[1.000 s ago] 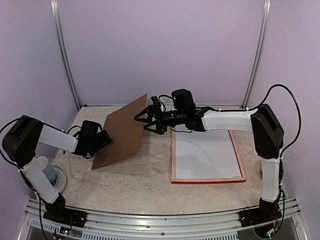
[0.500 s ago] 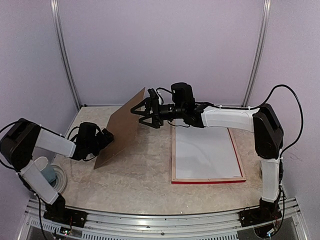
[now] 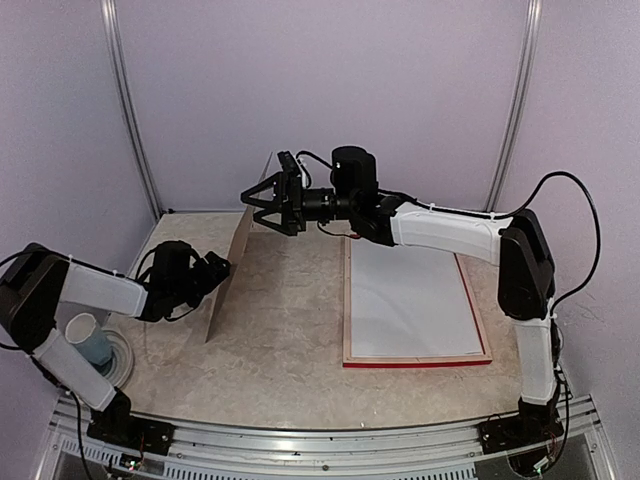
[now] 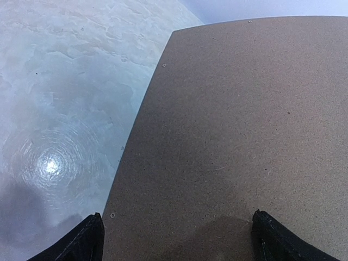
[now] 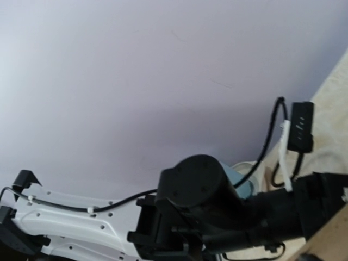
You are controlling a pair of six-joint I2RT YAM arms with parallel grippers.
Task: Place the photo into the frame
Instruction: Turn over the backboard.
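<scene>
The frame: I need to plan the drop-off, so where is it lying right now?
In the top view the frame lies flat on the table's right half, under the right arm, pale back up, red edge nearest the bases.

Backing board (image 4: 239,136) was cut off by left wrist view's right and bottom edges. Right tool's fingers weren't visible in right wrist view. Cup (image 3: 88,340) was partly hidden behind left arm.

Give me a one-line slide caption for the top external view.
Left pincer stands the brown backing board on edge, right pincer open at its upper part, beside the red frame lying flat.
</scene>
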